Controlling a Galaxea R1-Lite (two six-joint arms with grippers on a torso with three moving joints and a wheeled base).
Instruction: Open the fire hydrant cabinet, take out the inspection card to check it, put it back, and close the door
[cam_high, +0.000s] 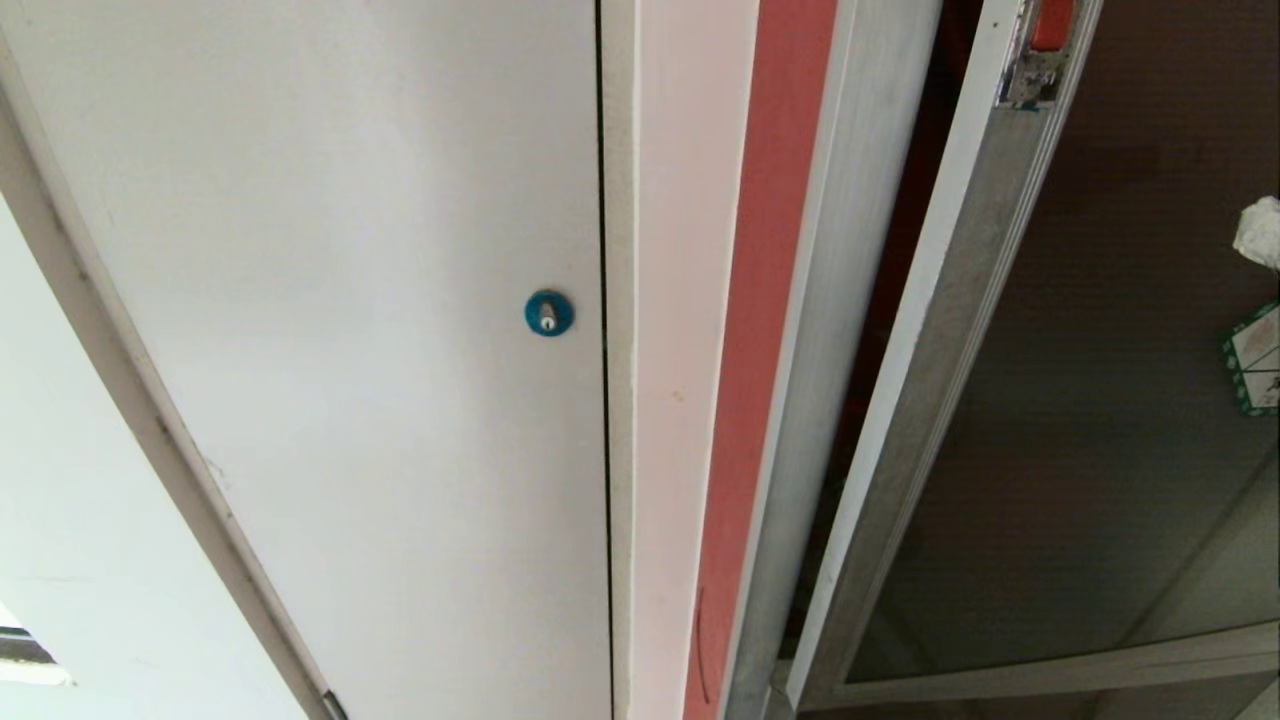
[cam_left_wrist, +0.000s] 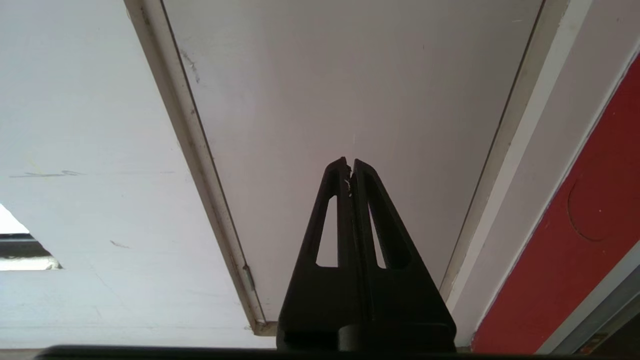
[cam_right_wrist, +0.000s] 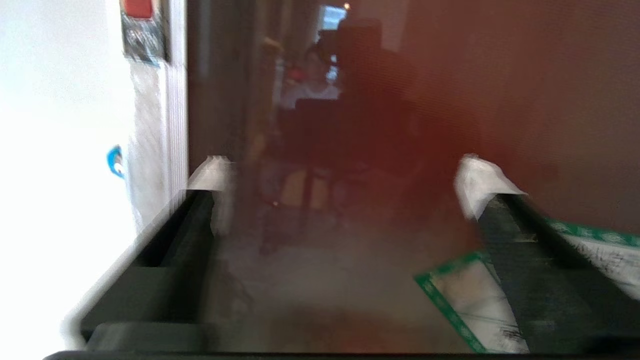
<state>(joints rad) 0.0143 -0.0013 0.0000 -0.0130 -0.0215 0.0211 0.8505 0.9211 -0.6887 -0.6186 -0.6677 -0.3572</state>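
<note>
door (cam_high: 1050, 400) ajar | right end effector (cam_right_wrist: 345, 185) released (facing glass) | left end effector (cam_left_wrist: 351, 167) clenched, empty

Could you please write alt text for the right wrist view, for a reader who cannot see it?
The right gripper is open, its two white-tipped fingers spread in front of the door of dark tinted glass, holding nothing. A green-bordered white sticker sits on the glass behind one finger, and a red latch shows on the door's metal frame.
</note>
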